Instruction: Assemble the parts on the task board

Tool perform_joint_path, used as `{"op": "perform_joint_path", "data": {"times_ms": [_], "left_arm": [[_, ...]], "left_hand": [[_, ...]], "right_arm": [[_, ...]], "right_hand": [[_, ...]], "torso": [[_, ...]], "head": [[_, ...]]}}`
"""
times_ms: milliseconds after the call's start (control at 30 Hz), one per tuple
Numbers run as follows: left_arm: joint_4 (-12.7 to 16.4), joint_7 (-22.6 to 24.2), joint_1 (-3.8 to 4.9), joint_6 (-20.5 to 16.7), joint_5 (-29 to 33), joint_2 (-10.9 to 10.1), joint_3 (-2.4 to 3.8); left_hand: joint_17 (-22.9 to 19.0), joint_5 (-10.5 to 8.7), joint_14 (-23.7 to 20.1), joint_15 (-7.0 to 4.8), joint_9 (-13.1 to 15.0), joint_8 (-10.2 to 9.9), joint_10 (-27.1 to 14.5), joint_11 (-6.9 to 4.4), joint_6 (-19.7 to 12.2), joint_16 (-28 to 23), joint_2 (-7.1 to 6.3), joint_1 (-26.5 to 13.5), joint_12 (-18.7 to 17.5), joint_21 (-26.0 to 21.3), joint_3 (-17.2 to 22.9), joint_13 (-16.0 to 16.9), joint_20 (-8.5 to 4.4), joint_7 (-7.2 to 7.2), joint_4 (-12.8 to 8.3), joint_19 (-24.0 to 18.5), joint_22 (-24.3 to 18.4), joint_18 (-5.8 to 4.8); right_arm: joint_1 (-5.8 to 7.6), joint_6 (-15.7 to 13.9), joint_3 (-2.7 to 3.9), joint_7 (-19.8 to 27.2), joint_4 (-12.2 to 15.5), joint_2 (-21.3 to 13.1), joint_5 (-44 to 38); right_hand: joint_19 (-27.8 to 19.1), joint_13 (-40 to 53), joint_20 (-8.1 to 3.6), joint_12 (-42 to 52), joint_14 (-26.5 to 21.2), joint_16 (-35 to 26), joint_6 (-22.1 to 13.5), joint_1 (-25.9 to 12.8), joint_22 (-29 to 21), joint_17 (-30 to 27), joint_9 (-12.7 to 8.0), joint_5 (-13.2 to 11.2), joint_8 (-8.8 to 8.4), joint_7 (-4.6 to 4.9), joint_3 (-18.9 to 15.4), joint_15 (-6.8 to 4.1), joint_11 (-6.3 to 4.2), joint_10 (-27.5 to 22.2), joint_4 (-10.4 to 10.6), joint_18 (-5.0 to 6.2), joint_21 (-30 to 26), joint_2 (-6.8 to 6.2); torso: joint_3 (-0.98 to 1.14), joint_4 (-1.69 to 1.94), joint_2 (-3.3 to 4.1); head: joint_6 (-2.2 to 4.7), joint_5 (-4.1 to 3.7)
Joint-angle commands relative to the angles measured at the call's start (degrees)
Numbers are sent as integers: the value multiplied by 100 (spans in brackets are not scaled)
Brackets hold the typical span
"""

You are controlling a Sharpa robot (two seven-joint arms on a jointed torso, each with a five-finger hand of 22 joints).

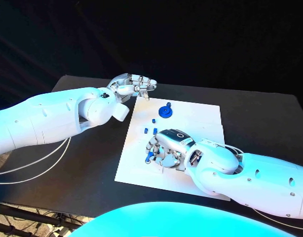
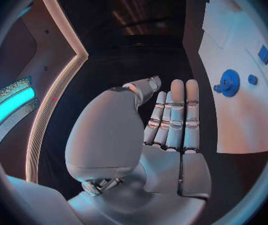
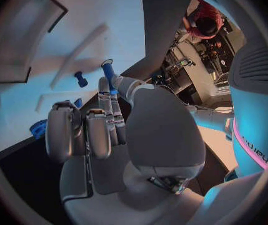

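The white task board (image 1: 194, 111) lies in the middle of the black table (image 1: 265, 118), its long axis running away from the robot. Over its near half the right hand (image 1: 167, 148) hangs palm down, and here is the catch: a slim blue peg (image 3: 108, 71) sits pinched between thumb and a fingertip, its long axis in line with the fingers (image 3: 106, 116), its free end pointing out past them toward the board. From the head camera much of that peg (image 1: 149, 157) shows at the fingertips. On the far half of the board stands a blue gear (image 1: 166, 111) with a short stub beside it, the disc seen edge-tilted. Between gear and right hand lie a few small blue pieces (image 1: 154, 120); their shapes are too small to make out. The left hand (image 1: 133, 85) floats beyond the board's far corner, over bare table, holding nothing; its wrist camera shows the fingers (image 2: 178, 117) straight and side by side, the thumb standing off.
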Motion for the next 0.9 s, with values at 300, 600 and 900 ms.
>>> {"op": "perform_joint_path", "data": {"times_ms": [300,600,900], "left_arm": [[15,4,6,100,20,1,5],[13,-2,6,103,20,1,5],[13,-5,6,105,20,1,5]], "left_hand": [[-5,31,-15,20,0,-21,-34,15,-49,-26,-4,-31,7,3,-3,-7,12,143,-44,-43,2,83],[-5,31,-15,20,0,-21,-34,15,-49,-26,-4,-31,7,3,-3,-7,12,143,-44,-43,2,83],[-7,31,-16,24,1,-19,-45,18,-54,-28,3,-43,16,3,-5,-6,15,146,-49,-45,3,82]], "right_arm": [[-23,171,-17,42,-12,22,-100],[-30,239,-25,-15,-25,33,-135],[-37,248,-32,-149,-48,57,-204]], "right_hand": [[330,-6,-23,-25,259,0,18,-27,940,2,407,40,112,7,24,-19,-7,32,-17,-33,-24,33],[330,-6,-23,-25,259,0,18,-27,940,2,407,40,112,7,24,-19,-7,32,-17,-33,-24,33],[325,-7,-21,-32,254,-9,-1,-57,932,-19,417,49,112,14,37,-15,-2,24,-34,-29,-47,24]], "torso": [[0,-3,0],[5,-1,4],[-3,-4,0]], "head": [[-5,-1],[-5,-3],[-5,-11]]}}
